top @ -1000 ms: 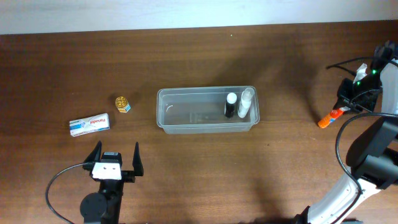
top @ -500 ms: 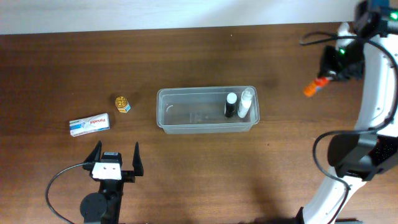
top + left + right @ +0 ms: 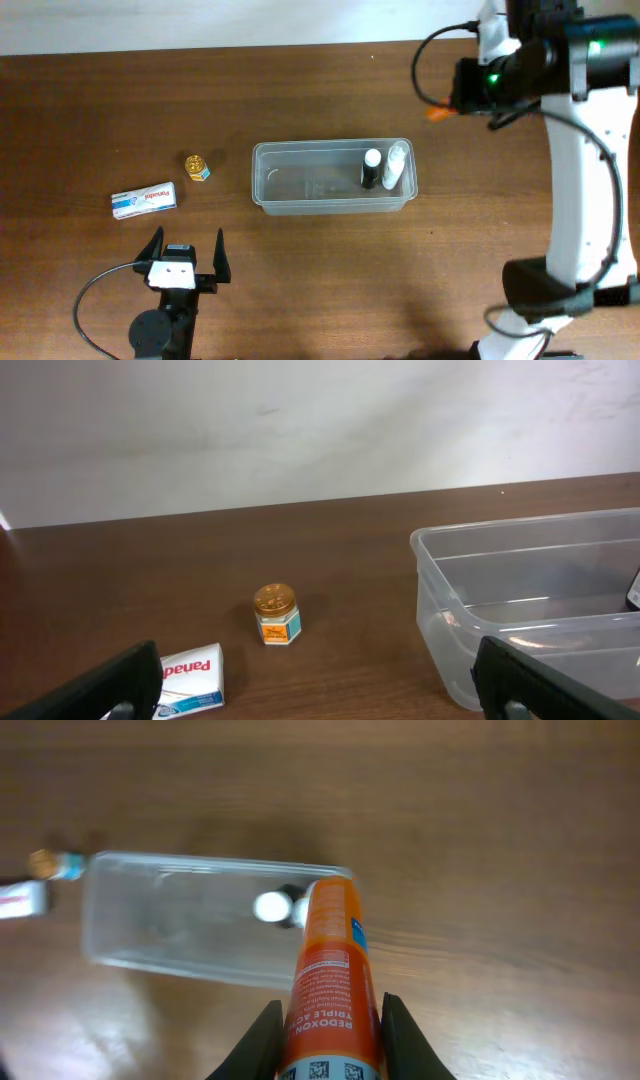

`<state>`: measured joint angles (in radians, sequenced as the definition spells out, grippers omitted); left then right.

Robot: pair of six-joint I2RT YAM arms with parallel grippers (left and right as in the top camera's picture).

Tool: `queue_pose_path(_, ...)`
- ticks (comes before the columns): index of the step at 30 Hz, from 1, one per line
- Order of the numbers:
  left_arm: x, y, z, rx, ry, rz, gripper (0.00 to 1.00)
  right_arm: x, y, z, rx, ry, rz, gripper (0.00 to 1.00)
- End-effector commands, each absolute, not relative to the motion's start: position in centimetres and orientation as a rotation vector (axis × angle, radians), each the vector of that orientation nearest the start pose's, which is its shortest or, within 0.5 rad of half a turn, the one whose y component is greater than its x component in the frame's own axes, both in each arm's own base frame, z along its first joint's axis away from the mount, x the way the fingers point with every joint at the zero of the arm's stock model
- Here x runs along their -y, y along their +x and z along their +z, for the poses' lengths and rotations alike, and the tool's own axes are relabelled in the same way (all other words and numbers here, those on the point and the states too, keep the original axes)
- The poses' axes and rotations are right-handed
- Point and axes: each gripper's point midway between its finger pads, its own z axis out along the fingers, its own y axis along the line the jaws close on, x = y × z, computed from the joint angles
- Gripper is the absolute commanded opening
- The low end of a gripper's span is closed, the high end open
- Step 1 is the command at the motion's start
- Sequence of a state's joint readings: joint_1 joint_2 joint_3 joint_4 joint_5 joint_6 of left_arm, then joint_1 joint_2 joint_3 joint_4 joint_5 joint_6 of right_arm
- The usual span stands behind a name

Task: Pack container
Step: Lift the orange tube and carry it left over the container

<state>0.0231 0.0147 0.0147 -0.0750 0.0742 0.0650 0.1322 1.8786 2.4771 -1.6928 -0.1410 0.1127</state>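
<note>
The clear plastic container sits mid-table with a black bottle and a white bottle standing at its right end. It also shows in the left wrist view and the right wrist view. My right gripper is shut on an orange Redoxon tube, held high above the table, back right of the container; the tube's tip shows in the overhead view. My left gripper is open and empty near the front left, its fingers wide apart.
A small gold-lidded jar and a white Panadol box lie left of the container; both show in the left wrist view, the jar and the box. A white wall edges the table's far side.
My right arm has lifted the orange tube off the table at the right and swung it up and leftward towards the container. The left arm has not moved.
</note>
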Motion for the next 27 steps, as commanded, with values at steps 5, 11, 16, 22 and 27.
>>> queue_pose_path(5,0.5,24.6,15.8,-1.641,0.1,0.028,0.99,-13.6,33.9,36.2,-2.603,-0.282,0.356,0.23)
queue_pose_path(11,0.5,24.6,15.8,-1.641,0.1,0.028,0.99,-17.2,32.2,33.9,-2.675,-0.43,0.369,0.24)
queue_pose_path(16,0.5,24.6,15.8,-1.641,0.1,0.028,0.99,-16.7,31.9,30.7,-2.786,-0.395,0.274,0.23)
queue_pose_path(22,0.5,24.6,15.8,-1.641,0.1,0.028,0.99,-16.1,32.2,26.5,-2.891,-0.392,0.185,0.19)
queue_pose_path(27,0.5,24.6,15.8,-1.641,0.099,0.028,0.99,-15.2,33.0,24.1,-2.915,-0.344,0.079,0.19)
